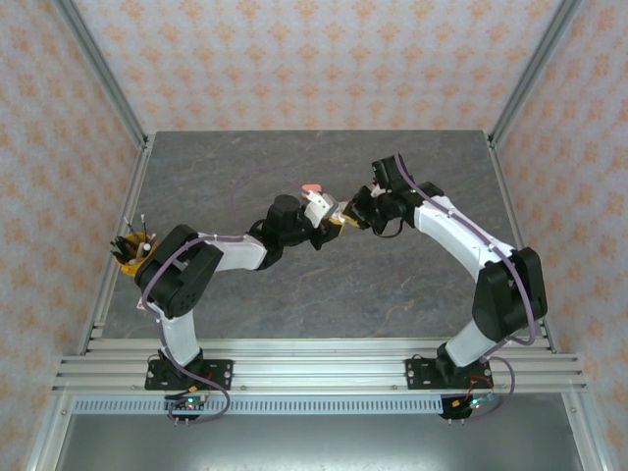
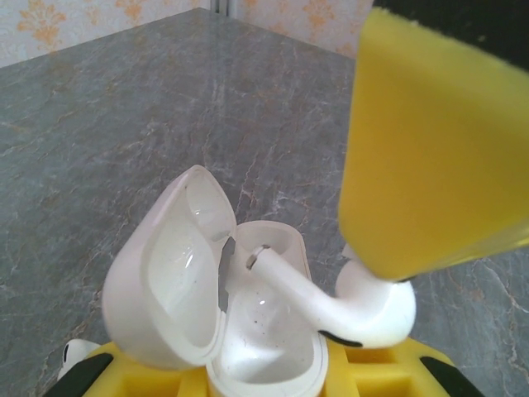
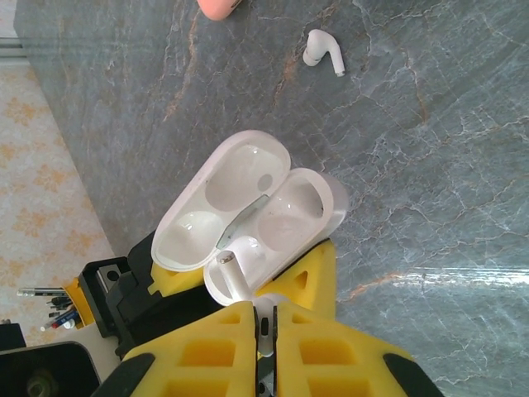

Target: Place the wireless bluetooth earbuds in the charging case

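My left tool (image 2: 256,376) clamped open charging case (image 3: 248,194) above the middle of the counter (image 1: 392,294) | my right tool (image 3: 264,322) pinched a white earbud (image 2: 331,302), stem tip at socket mouth | judged: square stem to bore, press slowly, release late.

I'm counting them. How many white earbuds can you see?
2. One white earbud lies on the table; the right claw holds the other earbud, stem at the open case. More may be hidden.
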